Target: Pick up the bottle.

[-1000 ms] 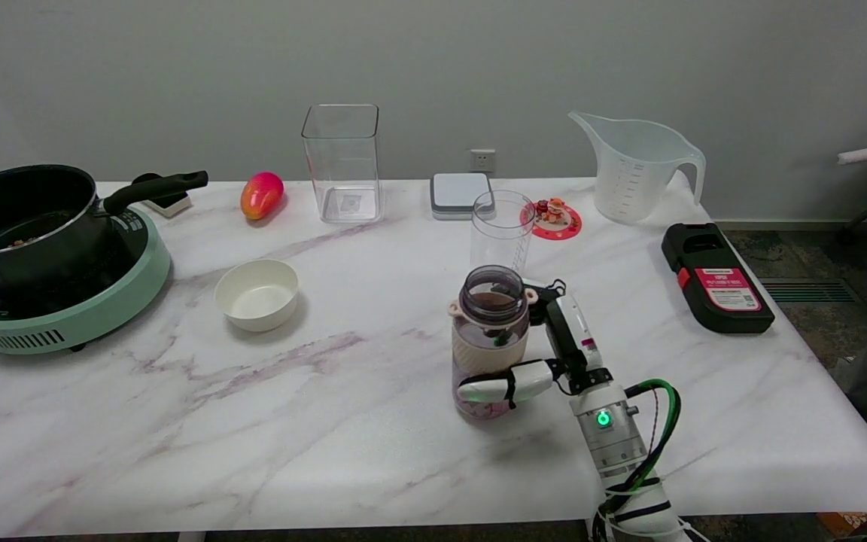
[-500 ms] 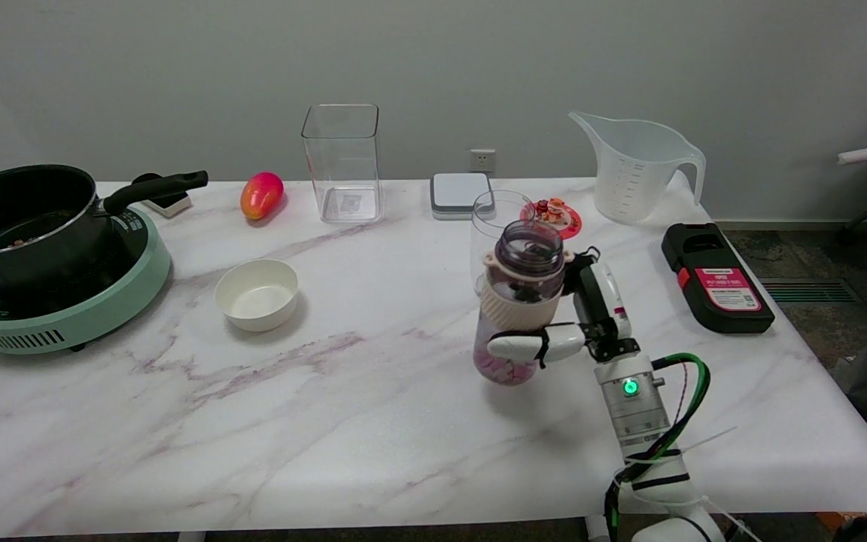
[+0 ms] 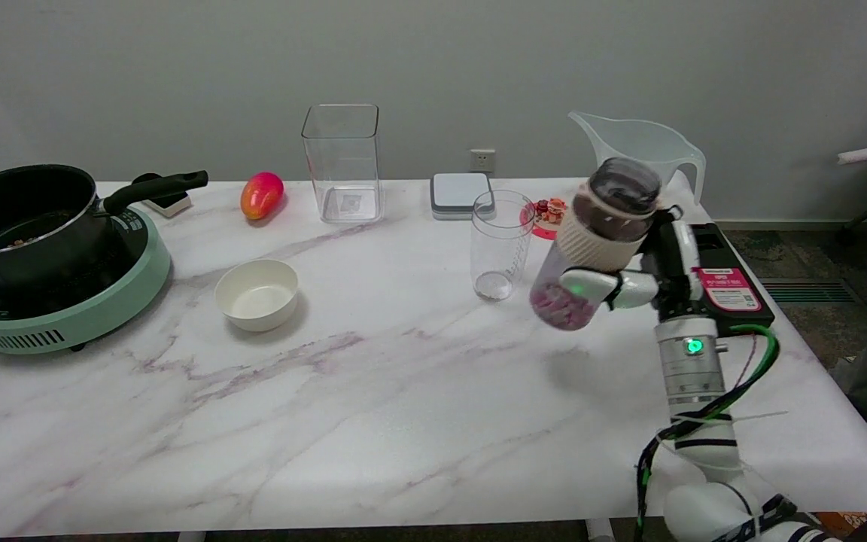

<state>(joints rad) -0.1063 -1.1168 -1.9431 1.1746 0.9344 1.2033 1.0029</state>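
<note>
Above the table's right side, right hand (image 3: pixel 640 280) grips bottle (image 3: pixel 597 241) at its ribbed sleeve (best hold); looks rigid, partly filled, tilted.

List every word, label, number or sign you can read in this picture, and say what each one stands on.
Nothing here reads clearly enough to quote.
Black case: red-and-white label, print too small to read.
Measuring jug: scale marks on its wall, too faint.
Clear cup: faint scale marks, unreadable.
Square clear container: small sticker low inside, blurred.
Green cooker: markings on the rim, blurred.
Bottle, held in the right hand: no text visible.
</note>
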